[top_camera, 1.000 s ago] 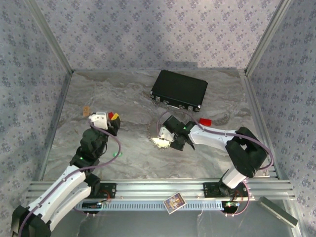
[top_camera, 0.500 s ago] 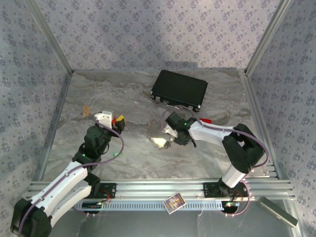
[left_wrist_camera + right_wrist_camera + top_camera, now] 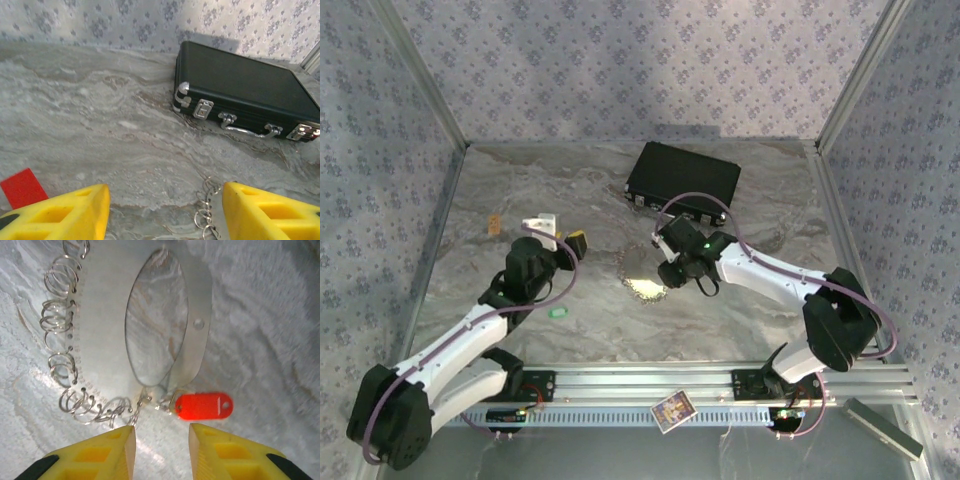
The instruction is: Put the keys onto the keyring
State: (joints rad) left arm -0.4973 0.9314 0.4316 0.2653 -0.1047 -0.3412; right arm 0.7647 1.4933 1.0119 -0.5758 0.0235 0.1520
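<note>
Hovering over keyring [image 3: 100, 340], right claw [image 3: 161, 450] apart, empty; red key [image 3: 204, 406] touching keyring; left claw [image 3: 165, 215] apart, empty.

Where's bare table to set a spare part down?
Bare table: the far-left corner between the left wall and the black case; the near strip along the rail, apart from the green key. Crowded: mid-table, where the left hand and right hand flank the keyring, just in front of the case.
</note>
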